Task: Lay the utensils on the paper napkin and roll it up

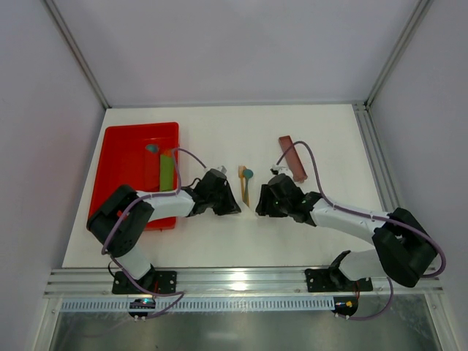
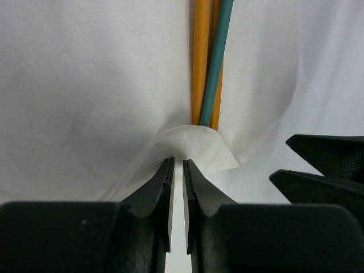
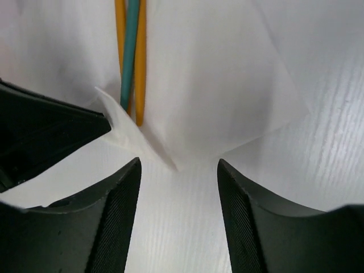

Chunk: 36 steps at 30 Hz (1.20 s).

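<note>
Top view: bright, even overhead light, with glare on the metal rail (image 1: 241,284) at 6 o'clock. On my wrist cameras the paper napkin (image 2: 85,85) washes out near white, and the left gripper (image 2: 177,166) looks soft at 6 o'clock.

On the napkin (image 3: 227,85), middle of the table (image 1: 219,238): utensils (image 1: 245,183), side by side, lengthwise near to far. Well left: tray (image 1: 124,157), strip (image 1: 167,170) inside. Right of utensils, farther back: bar (image 1: 292,157).

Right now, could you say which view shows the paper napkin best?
Left wrist: the paper napkin fills it, its edge curling over the utensils. Right wrist shows one corner; the top view, barely a sliver.
</note>
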### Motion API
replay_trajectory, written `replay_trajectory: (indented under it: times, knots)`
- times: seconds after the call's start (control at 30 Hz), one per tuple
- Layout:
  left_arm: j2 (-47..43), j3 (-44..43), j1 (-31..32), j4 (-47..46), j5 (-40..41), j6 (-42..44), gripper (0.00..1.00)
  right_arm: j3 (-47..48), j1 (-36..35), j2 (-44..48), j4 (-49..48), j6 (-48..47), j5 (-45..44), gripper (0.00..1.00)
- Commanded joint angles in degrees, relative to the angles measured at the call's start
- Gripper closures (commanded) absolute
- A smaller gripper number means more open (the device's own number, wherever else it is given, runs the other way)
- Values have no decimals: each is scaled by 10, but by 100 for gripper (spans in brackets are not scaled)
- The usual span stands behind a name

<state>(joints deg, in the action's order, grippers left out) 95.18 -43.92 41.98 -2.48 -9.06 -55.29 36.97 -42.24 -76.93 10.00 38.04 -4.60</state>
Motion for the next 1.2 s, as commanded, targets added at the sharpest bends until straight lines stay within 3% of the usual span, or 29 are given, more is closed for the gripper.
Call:
replay_trajectory:
  times: [0.0,0.3,0.4,0.57,0.73,0.97,1.17]
  knots:
    - [-4,-15,1,7,-1,7,84,0,19,23,23,97,-23,41]
    - [-10,-13,2,5,-3,1,84,-44,24,22,-16,266,-38,21]
    - [-10,-11,3,3,-3,0,84,-64,24,21,-32,309,-52,19]
    - [-11,-6,4,2,-5,-2,84,-116,24,20,-149,342,-62,18]
    - [-13,-4,5,4,-3,0,84,-123,24,-16,-227,320,-61,17]
    - [-17,-6,5,11,3,4,84,-148,24,-2,-361,202,-54,16]
    - [-13,-8,5,13,7,5,84,-175,22,26,-466,92,24,16]
